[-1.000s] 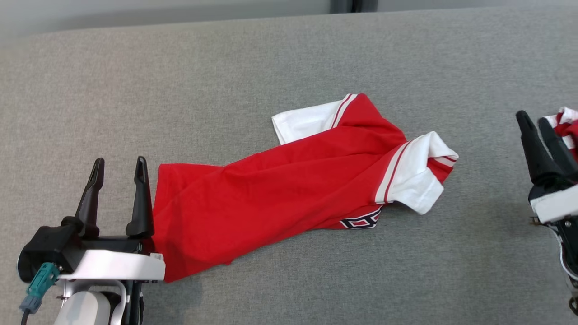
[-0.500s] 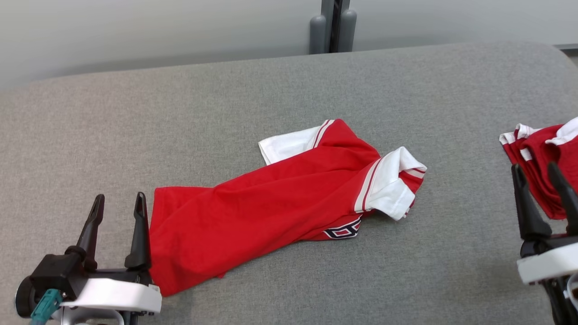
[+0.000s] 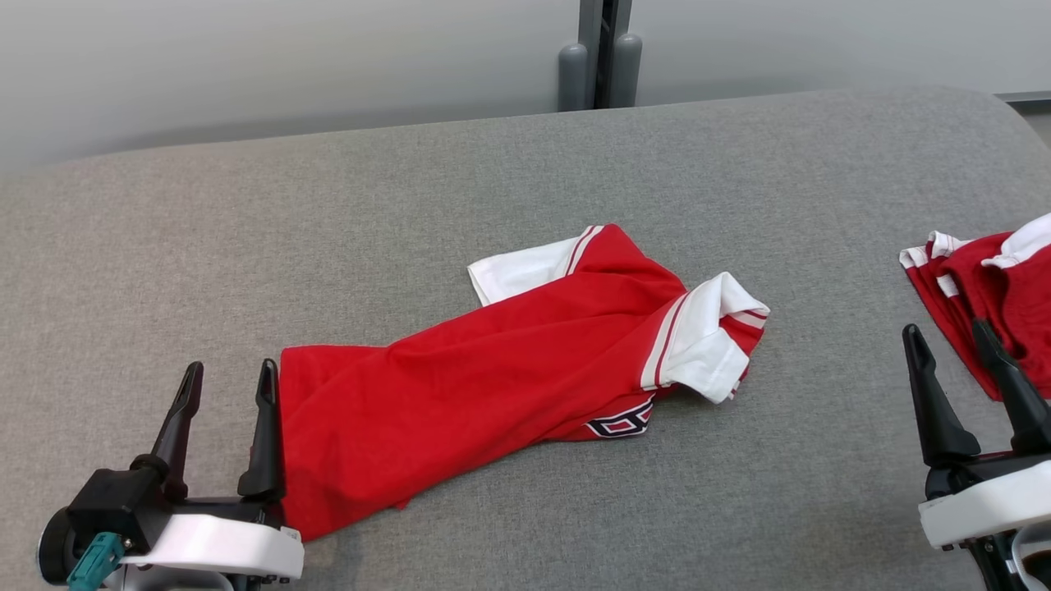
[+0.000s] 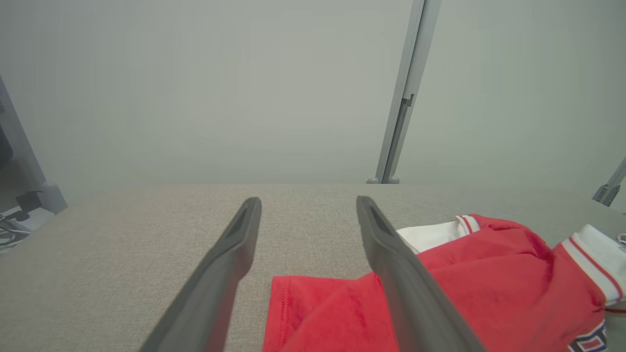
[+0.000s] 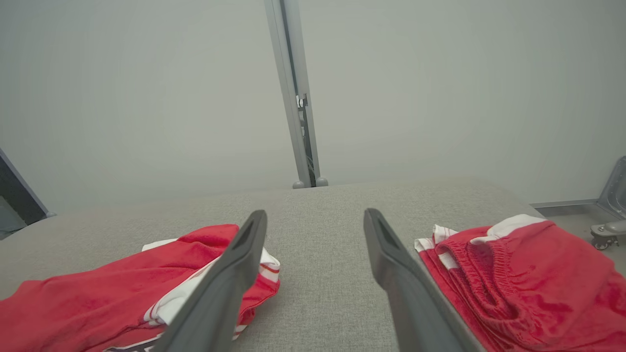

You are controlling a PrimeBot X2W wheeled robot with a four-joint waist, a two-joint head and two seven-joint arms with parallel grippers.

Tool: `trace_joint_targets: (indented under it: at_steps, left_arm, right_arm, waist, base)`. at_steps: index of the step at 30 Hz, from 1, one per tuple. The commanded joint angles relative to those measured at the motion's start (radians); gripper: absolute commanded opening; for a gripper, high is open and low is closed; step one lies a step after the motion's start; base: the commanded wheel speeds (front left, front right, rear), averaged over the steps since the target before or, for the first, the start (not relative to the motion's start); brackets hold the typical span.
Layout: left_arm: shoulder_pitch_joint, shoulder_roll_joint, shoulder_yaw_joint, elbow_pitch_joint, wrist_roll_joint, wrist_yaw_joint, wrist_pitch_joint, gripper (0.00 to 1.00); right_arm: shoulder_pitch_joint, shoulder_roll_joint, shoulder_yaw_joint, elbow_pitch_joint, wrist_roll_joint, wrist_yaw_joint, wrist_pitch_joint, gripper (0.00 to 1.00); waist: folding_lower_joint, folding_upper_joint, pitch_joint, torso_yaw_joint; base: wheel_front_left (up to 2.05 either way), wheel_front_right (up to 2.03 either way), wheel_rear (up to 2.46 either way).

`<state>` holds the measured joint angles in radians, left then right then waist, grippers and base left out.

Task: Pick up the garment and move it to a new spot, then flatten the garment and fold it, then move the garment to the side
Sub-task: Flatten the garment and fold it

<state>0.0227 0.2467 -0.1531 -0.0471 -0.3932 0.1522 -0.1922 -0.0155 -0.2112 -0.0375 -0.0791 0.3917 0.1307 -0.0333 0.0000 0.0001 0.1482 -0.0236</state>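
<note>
Head view: left pincer (image 3: 231, 366) gapes wide, empty

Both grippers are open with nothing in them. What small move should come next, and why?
Probably bring the right gripper left and down onto the near white sleeve end of the shirt and close on it. That gripper is open, holds nothing and is on that side of the shirt, while the shirt lies crumpled on the table, not yet picked up.
</note>
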Motion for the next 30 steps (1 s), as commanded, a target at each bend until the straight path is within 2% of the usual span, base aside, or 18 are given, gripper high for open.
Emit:
trace_joint_targets:
  at_steps: [1,5,10,21,22,24,30]
  left_arm:
    - [-0.012,0.006,-0.001,-0.003,0.001,0.003,0.002,1.00]
    - [-0.022,0.004,-0.005,-0.004,0.000,0.003,-0.001,1.00]
    - [-0.050,-0.006,-0.019,0.001,-0.001,-0.005,-0.009,1.00]
    - [-0.092,-0.020,-0.037,0.027,-0.009,-0.019,-0.029,1.00]
    - [-0.094,-0.021,-0.037,0.029,-0.010,-0.019,-0.030,1.00]
    - [-0.095,-0.021,-0.037,0.032,-0.009,-0.018,-0.030,1.00]
    - [-0.101,-0.019,-0.038,0.035,-0.010,-0.018,-0.037,1.00]
  right_arm:
    - [0.005,0.002,-0.004,-0.006,-0.005,0.000,0.012,1.00]
    - [-0.004,0.003,0.033,0.003,0.020,0.000,0.063,1.00]
    - [-0.064,-0.009,0.147,0.058,0.083,0.000,0.143,1.00]
    - [-0.178,-0.021,0.280,0.227,0.180,0.000,0.158,1.00]
    - [-0.187,-0.017,0.292,0.236,0.194,0.000,0.152,0.46]
    - [-0.200,-0.019,0.324,0.245,0.215,0.000,0.151,0.00]
    - [-0.230,-0.040,0.359,0.220,0.240,0.000,0.084,0.00]
  waist:
    - [0.0000,-0.0001,0.003,0.004]
    - [0.0000,-0.0001,0.015,0.013]
    - [0.0000,-0.0001,0.047,0.032]
    - [0.0000,-0.0001,0.091,0.064]
    - [0.0000,-0.0001,0.093,0.064]
    - [0.0000,-0.0001,0.095,0.064]
    - [0.0000,-0.0001,0.102,0.060]
  base:
    - [0.00,0.00,0.00]
    - [0.00,0.00,0.00]
    - [0.00,0.00,0.00]
    - [0.00,0.00,0.00]
    - [0.00,0.00,0.00]
    - [0.00,0.00,0.00]
    - [0.00,0.00,0.00]
